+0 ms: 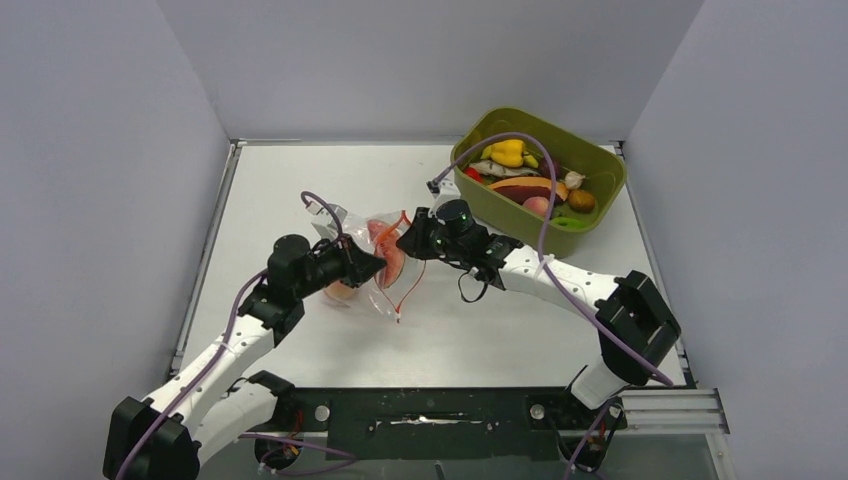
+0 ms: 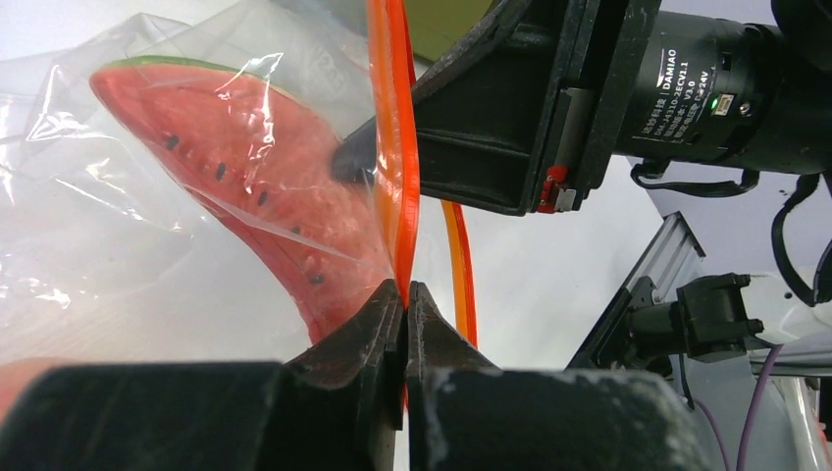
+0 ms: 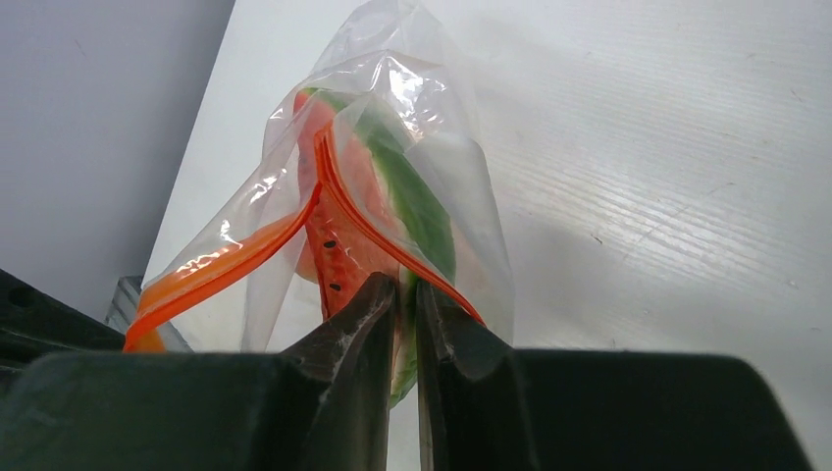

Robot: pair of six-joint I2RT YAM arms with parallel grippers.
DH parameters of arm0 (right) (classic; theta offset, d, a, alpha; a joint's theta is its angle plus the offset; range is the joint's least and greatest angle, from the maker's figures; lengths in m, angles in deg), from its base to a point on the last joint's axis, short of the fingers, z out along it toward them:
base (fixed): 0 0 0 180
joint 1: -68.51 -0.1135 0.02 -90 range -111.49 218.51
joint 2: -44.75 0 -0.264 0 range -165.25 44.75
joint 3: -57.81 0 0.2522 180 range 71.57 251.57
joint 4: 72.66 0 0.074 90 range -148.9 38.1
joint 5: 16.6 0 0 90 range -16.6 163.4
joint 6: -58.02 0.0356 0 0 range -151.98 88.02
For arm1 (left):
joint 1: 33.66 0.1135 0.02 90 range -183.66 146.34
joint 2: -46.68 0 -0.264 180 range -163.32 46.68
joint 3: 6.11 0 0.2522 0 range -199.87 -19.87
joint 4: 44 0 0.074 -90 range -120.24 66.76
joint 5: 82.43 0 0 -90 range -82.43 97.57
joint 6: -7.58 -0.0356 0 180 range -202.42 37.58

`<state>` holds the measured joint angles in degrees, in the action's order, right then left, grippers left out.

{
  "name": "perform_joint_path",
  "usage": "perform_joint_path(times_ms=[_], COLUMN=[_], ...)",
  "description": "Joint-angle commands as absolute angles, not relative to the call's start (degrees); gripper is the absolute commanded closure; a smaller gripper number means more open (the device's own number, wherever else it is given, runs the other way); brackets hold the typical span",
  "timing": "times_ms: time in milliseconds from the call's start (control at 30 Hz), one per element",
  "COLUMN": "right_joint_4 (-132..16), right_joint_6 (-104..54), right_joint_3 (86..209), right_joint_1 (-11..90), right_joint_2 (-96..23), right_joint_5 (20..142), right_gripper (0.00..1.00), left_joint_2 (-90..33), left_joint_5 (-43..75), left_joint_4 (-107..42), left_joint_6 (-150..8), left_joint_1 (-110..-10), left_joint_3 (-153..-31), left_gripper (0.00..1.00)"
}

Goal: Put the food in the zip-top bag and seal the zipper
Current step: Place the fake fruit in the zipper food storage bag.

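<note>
The clear zip-top bag (image 1: 358, 262) is held up off the table between both grippers. A watermelon slice (image 2: 250, 182) sits inside it, also seen in the right wrist view (image 3: 338, 245). A peach-coloured piece (image 1: 338, 292) lies low in the bag. My left gripper (image 2: 405, 288) is shut on the red-orange zipper (image 2: 394, 147) strip. My right gripper (image 3: 407, 285) is shut on the slice inside the bag's mouth, close to the watermelon's green rind. The mouth gapes, and one zipper strip (image 3: 221, 270) hangs loose to the right. In the top view the grippers (image 1: 372, 264) (image 1: 405, 243) almost touch.
An olive-green tub (image 1: 595, 205) stands at the back right with a yellow pepper (image 1: 505, 152), a peach (image 1: 536, 206) and several other toy foods. Grey walls enclose the white table (image 1: 300, 190). A black rail (image 1: 430, 410) runs along the near edge.
</note>
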<state>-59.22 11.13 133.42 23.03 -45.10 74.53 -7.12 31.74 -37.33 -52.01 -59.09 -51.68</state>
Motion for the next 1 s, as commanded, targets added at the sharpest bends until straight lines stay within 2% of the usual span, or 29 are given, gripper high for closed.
perform_joint_path(times_ms=[0,133,300,433,700,967], right_joint_4=[-68.82,-67.39,-62.84,-60.48,-55.9,-45.43], right_joint_6=[9.7,10.1,9.68,8.05,5.41,-4.41], right_joint_3=[132.91,134.47,135.71,135.52,136.36,144.49], right_joint_1=[22.54,22.54,22.42,22.54,22.58,23.56], right_joint_2=[-45.87,-46.35,-43.67,-40.47,-35.97,-34.83], right_joint_5=[75.85,77.26,75.71,74.48,77.46,75.58], right_gripper=[0.95,0.91,0.69,0.55,0.44,0.33], left_joint_2=[-4.87,-3.66,-2.58,-2.58,-2.52,-2.62], left_joint_5=[29.68,28.08,27.04,26.87,24.73,24.76], left_joint_4=[-41.29,-39.58,-38.49,-36.74,-29.57,-24.35], left_joint_6=[-51.22,-51.95,-53.68,-56.26,-61.88,-70.52], left_joint_1=[-59.27,-59.26,-59.23,-59.21,-59.25,-59.24], left_joint_3=[-51.13,-51.04,-51.05,-51.29,-53.76,-56.69], left_gripper=[1.0,1.0,1.0,1.0,1.0,1.0])
